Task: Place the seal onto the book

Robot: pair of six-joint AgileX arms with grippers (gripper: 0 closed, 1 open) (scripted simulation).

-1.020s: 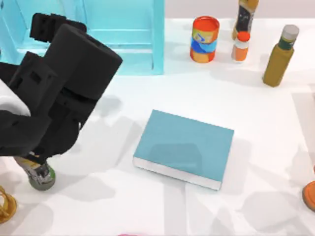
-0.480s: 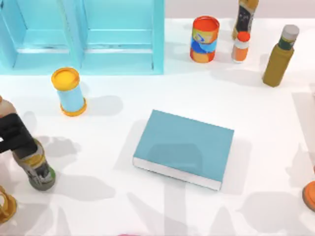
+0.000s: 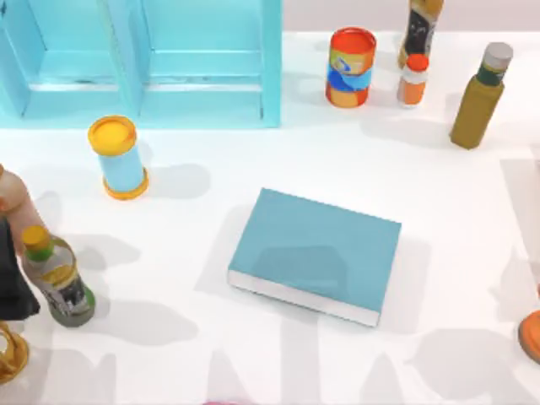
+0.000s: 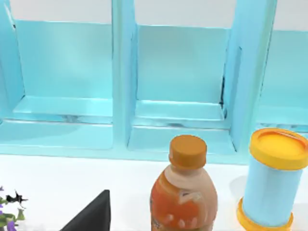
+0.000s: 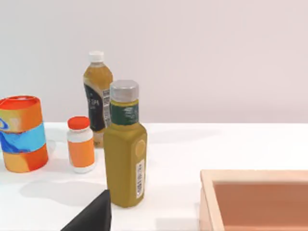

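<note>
Top view: book (image 3: 314, 253) mid-frame on the bench (image 3: 253, 169), well apart from the left pincer (image 3: 12, 283) at the left edge; pincer state, cannot tell. Left wrist view catches an orange-capped bottle (image 4: 183, 199).

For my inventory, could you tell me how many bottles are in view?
5. Back right: a dark-labelled bottle, a small orange-capped bottle, an olive bottle. Left edge: a yellow-capped bottle and an orange drink bottle. More may lie beyond the edges.

Book (image 3: 314, 253) mid desk (image 3: 211, 186); cabinet (image 3: 143, 59) behind-left, can (image 3: 351, 67) and bottles behind-right, canister (image 3: 117, 157) left, probably a tray (image 3: 531, 336) at right edge.
</note>
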